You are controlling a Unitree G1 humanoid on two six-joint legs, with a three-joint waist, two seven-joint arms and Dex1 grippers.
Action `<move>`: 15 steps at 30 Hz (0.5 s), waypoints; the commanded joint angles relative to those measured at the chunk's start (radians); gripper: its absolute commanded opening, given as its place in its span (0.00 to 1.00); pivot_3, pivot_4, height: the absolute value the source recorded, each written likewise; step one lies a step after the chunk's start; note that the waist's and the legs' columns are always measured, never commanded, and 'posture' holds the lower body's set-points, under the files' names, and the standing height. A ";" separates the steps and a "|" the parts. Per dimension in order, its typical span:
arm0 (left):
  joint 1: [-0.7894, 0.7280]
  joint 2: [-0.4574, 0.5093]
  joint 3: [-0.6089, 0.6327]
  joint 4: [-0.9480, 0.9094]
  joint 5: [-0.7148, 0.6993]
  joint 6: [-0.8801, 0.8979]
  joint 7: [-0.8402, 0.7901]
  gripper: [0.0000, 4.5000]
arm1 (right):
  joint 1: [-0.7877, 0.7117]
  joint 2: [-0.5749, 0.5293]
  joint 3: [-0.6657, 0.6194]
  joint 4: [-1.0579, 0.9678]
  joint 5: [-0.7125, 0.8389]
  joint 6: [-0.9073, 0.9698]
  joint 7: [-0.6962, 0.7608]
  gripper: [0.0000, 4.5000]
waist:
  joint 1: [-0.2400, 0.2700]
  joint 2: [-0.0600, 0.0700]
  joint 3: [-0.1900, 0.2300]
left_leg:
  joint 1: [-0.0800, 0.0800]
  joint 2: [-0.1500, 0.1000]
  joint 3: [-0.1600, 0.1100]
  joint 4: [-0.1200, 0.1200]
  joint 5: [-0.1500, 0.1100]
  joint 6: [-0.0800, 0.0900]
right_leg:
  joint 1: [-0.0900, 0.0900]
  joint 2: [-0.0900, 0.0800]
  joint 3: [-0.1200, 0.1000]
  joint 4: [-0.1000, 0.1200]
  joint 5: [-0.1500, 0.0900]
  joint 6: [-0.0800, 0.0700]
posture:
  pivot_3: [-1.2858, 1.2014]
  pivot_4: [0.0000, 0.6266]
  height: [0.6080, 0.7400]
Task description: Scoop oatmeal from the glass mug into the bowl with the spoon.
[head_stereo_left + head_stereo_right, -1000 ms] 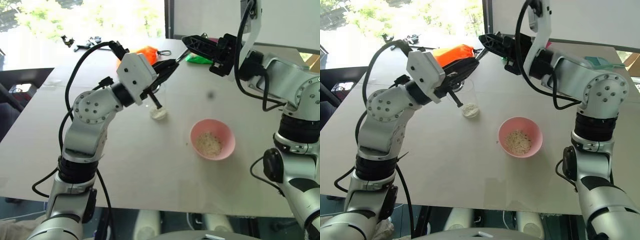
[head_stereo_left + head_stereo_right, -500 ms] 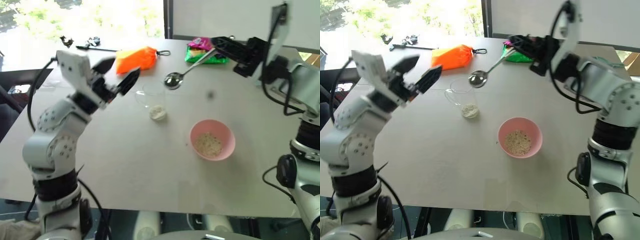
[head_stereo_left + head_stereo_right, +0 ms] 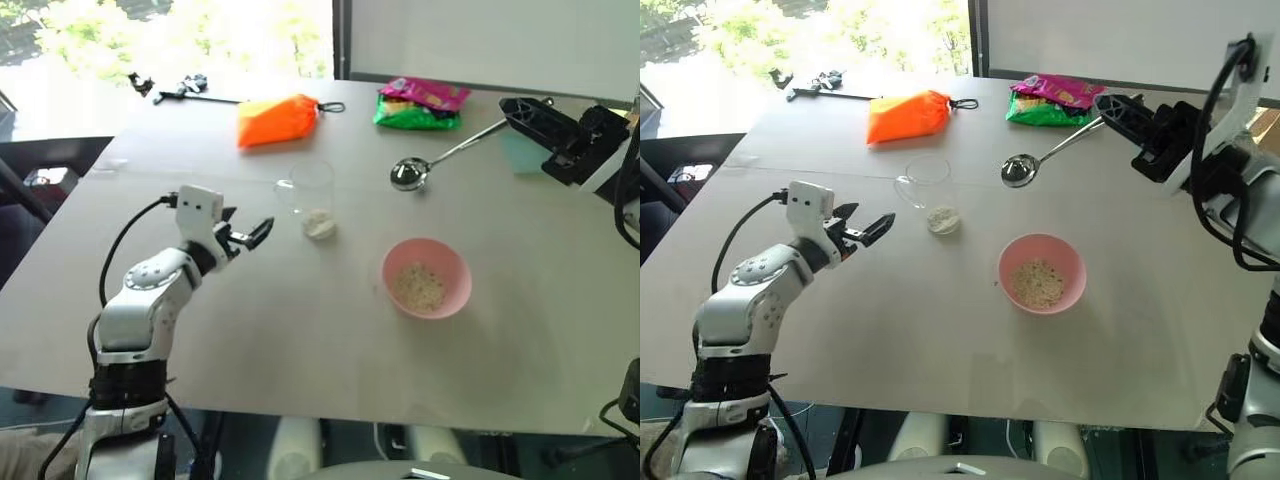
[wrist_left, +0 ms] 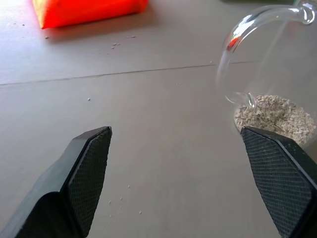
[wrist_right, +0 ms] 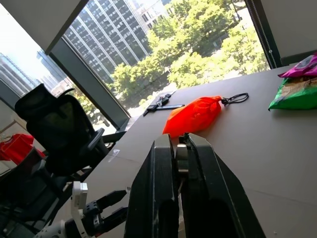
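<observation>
Right hand (image 3: 1118,108): closed on the thin handle of the slim shiny silver metal spoon (image 3: 1021,169), raised above the far right part of the surface; the clamp at the handle's end lets the spoon's small oval bowl reach out ahead of the hand, toward the middle of the surface.
Spoon: slopes down from the hand, its bowl hanging in the air beyond the pink bowl and off to one side of the mug; whether it carries grains I cannot tell.
Left hand (image 3: 246,235): open, fingers wide apart and empty, low over the surface just beside the mug, pointing toward it; probably placed to steady the mug when needed.
Small clear glass mug (image 3: 312,197): upright, apart from both hands, with a small clump of pale cream oatmeal (image 4: 274,111) at its bottom.
Round pink plastic bowl (image 3: 450,263): near the mug, toward the right arm, already holding a layer of oatmeal.
White surface (image 3: 300,330): an orange pouch (image 3: 277,119) and a green and pink snack packet (image 3: 420,102) lie at the far edge, clear of the work.
</observation>
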 commanded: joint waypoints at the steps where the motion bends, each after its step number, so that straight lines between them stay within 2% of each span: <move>1: -0.063 -0.015 -0.022 0.059 0.034 -0.069 -0.014 0.96 | 0.009 -0.032 -0.012 -0.060 0.051 -0.067 -0.019 0.00 | -0.001 0.000 0.000 | 0.000 0.000 0.000 0.000 0.000 0.000 | 0.000 0.000 0.000 0.000 0.000 0.000 | 0.52 0.24 1.00; 6: -0.172 -0.059 -0.051 0.191 0.104 -0.131 0.033 0.96 | 0.032 -0.053 0.002 -0.092 0.057 -0.106 -0.036 0.00 | -0.001 0.000 0.000 | 0.000 0.000 -0.001 0.000 0.001 -0.002 | 0.000 0.000 0.001 -0.001 0.000 0.000 | 0.52 0.24 1.00; 7: -0.181 -0.064 -0.053 0.206 0.114 -0.142 0.037 0.85 | 0.036 -0.056 0.004 -0.095 0.059 -0.113 -0.036 0.00 | -0.001 0.000 0.000 | 0.000 0.000 -0.001 0.000 0.001 -0.002 | 0.000 0.000 0.000 -0.001 0.000 0.000 | 0.52 0.24 1.00; 8: -0.188 -0.069 -0.056 0.217 0.121 -0.152 0.037 0.80 | 0.039 -0.059 0.004 -0.097 0.062 -0.118 -0.036 0.00 | -0.001 0.000 0.000 | 0.000 0.000 -0.001 0.000 0.001 -0.002 | 0.000 0.000 0.000 -0.001 0.000 0.000 | 0.52 0.24 1.00; 10: -0.198 -0.081 -0.057 0.232 0.125 -0.173 0.034 0.61 | 0.044 -0.064 0.007 -0.100 0.063 -0.129 -0.036 0.00 | -0.001 0.000 0.000 | 0.000 0.000 -0.001 0.000 0.001 -0.002 | 0.000 0.000 0.001 -0.001 0.000 0.000 | 0.52 0.24 1.00; 14: -0.209 -0.096 -0.060 0.247 0.139 -0.204 0.027 0.17 | 0.053 -0.074 0.018 -0.101 0.059 -0.144 -0.026 0.00 | -0.003 0.000 0.000 | 0.000 0.000 -0.001 0.000 0.001 -0.002 | 0.000 0.000 0.001 -0.001 0.000 0.000 | 0.52 0.24 1.00; 15: -0.211 -0.099 -0.055 0.246 0.140 -0.203 0.033 0.12 | 0.055 -0.077 0.019 -0.101 0.055 -0.144 -0.022 0.00 | -0.003 0.000 0.000 | 0.000 0.000 -0.001 0.000 0.001 -0.002 | 0.000 0.000 0.001 -0.001 0.000 0.000 | 0.52 0.24 1.00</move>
